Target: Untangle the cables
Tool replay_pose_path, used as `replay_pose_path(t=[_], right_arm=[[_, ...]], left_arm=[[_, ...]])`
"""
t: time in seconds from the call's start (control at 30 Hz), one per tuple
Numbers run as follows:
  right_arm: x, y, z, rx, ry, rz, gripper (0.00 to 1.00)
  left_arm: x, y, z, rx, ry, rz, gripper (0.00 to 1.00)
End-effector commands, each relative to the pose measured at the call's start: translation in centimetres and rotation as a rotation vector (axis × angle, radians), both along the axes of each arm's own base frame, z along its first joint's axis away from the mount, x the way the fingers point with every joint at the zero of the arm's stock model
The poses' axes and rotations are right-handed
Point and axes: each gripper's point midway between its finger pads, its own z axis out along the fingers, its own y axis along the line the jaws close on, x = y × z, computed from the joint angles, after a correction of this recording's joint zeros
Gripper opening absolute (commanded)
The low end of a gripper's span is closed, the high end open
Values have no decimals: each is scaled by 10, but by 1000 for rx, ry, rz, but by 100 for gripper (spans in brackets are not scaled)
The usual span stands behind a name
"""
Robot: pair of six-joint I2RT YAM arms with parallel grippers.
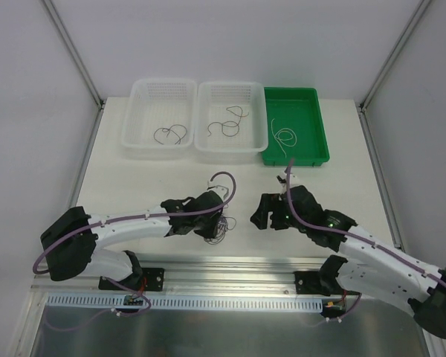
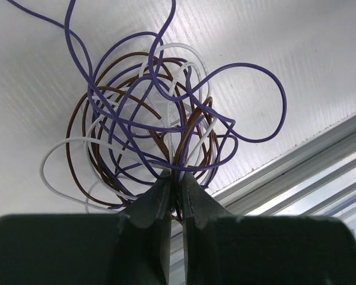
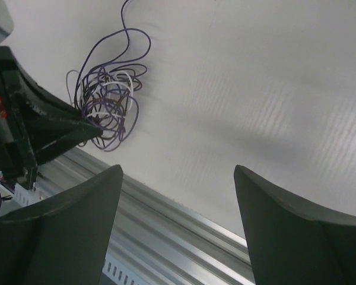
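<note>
**Clump pinched at the near edge; a second hold is wanted**

Just beyond the aluminium rail (image 3: pixel 166 222), at the near edge of the table (image 1: pixel 134 186), the clump of cables (image 2: pixel 160 124) is found lying on the white surface. Its purple, brown and white strands are looped through one another. The left gripper (image 2: pixel 175 181) is clamped on a few strands at the clump's near side, its jaws all but meeting. The right gripper (image 3: pixel 177 172) is held off to the right of the clump, jaws spread wide and nothing between them.

The step in hand is judged to be the drawing-out of one strand. It would be done best if a single free end were chosen (the long purple tail (image 3: pixel 126 24) looks likeliest). That end should be taken well away from the left pinch and drawn slowly sideways while the clump is anchored. A hard pull is to be avoided, since loops may be tightened into knots.

Farther off, a dark cable (image 1: pixel 171 134) is seen in the left white basket (image 1: pixel 162 82). A second dark cable (image 1: pixel 227 123) lies in the right white basket (image 1: pixel 230 85), and a white cable (image 1: pixel 284 137) in the green tray (image 1: pixel 293 91).

No brand, label or writing can be read.
</note>
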Motion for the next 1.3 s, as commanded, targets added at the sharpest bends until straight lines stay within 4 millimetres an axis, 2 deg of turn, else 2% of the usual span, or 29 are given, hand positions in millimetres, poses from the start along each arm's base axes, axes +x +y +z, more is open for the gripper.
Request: replay_pose_path(t=[0.0,0.07,0.1,0.2,0.23,0.3,0.37,0.47,0.67,0.77,0.8,0.87,0.9,0.93,0.97,1.03,1.07,1.1,1.17,1.2,1.27], right_arm=[[24,34,12,139,-35,-90,79],[28,46,1,149,-25,-93,74],[27,52,-2,171,-6,-99,68],[28,69,-15,222,30,-80,63],[29,76,-12,252,24,-68,62],[27,84,-21,251,52,-52,61],[28,94,-18,279,51,-36,60],[26,104,-27,276,77,-18,59],[20,120,-52,241,159,10,49],[18,127,-60,250,184,31,33],[16,130,-57,263,184,45,18],[15,133,-54,263,177,63,6],[14,129,-55,245,179,60,1],[15,127,-54,234,172,55,1],[16,122,-45,239,149,48,1],[22,101,-49,159,111,-12,1],[24,93,-33,168,71,-34,1],[27,71,-40,82,53,-94,1],[31,47,-31,35,6,-161,1],[32,24,-19,10,-41,-220,1],[33,2,-7,-8,-89,-276,1]], left_arm=[[4,-8,14,-75,-57,52,1],[3,-5,12,-96,-62,74,1],[5,-8,15,-123,-72,82,0],[2,-10,15,-172,-71,91,0],[1,-10,14,-174,-68,93,0],[0,-9,11,-178,-59,98,0],[-1,-7,6,-176,-50,113,0],[-2,-7,2,-183,-40,122,0],[-2,-6,4,-202,-50,133,0],[-1,-1,5,-207,-66,150,0],[-1,0,5,-209,-70,154,0],[0,6,3,-205,-81,174,0],[0,9,0,-198,-84,183,0],[1,11,1,-203,-89,198,0],[0,18,-5,-188,-93,215,0],[-1,27,-10,-187,-94,250,0],[-1,31,-11,-189,-97,270,0],[0,37,-13,-184,-107,294,0],[-1,48,-15,-196,-110,357,0],[2,54,-15,-194,-127,392,0],[2,63,-14,-226,-133,452,0]])
